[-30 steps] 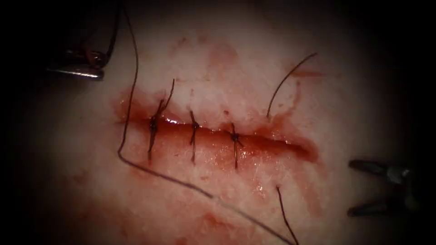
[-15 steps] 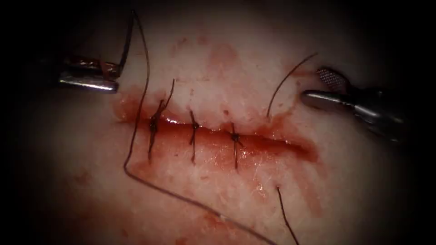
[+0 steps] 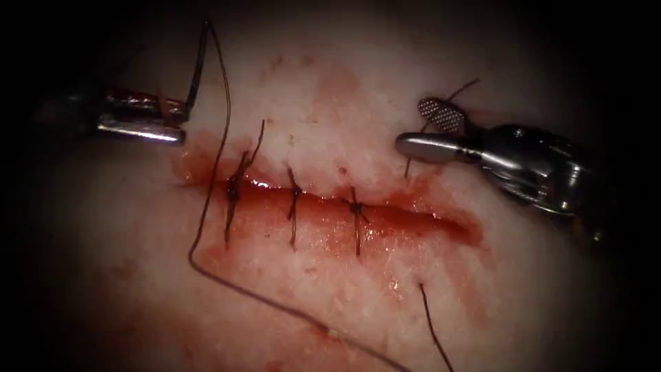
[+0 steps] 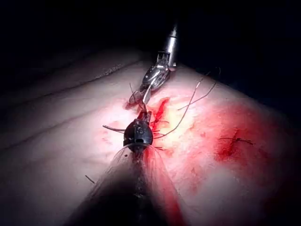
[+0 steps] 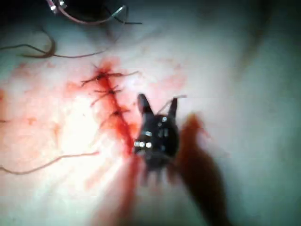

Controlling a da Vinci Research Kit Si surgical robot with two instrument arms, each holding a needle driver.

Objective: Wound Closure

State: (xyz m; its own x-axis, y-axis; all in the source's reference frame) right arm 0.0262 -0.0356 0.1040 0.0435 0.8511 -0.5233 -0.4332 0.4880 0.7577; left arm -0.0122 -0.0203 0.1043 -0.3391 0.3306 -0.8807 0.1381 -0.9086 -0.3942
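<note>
Upright needle (image 3: 197, 62) in left tool (image 3: 180, 122) (clamped).

Dark vignette rings the tissue (image 3: 330, 89); wet glare glints along the cut (image 3: 261, 184)

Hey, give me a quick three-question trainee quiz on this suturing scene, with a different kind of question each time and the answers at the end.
1. Which one holds the needle? A: left hand. B: right hand. C: neither.
2. True or false: the right hand is shut on the thread.
3. Fill in: ___ tied stitches cross the cut.

Key
1. A. The left hand is shut on the needle, which rises from it clear of the tissue, above the cut's left end.
2. False. Its jaws are open and hold nothing, above the cut's right part.
3. Three.
</note>
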